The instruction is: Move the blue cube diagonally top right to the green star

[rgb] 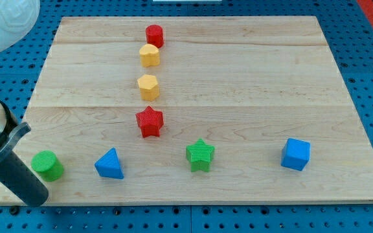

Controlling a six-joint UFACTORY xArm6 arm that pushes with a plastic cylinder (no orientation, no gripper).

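Observation:
The blue cube [295,155] sits near the board's bottom right. The green star [200,155] lies to its left at about the same height, near the bottom middle. My tip [36,198] is at the board's bottom left corner, just below and left of the green cylinder [47,165], far from the blue cube and the green star. The dark rod slants up to the view's left edge.
A blue triangular block [110,164] lies between the green cylinder and the green star. A red star [149,122], a yellow hexagon [147,86], a yellow block [149,55] and a red cylinder form a column up the wooden board [251,77].

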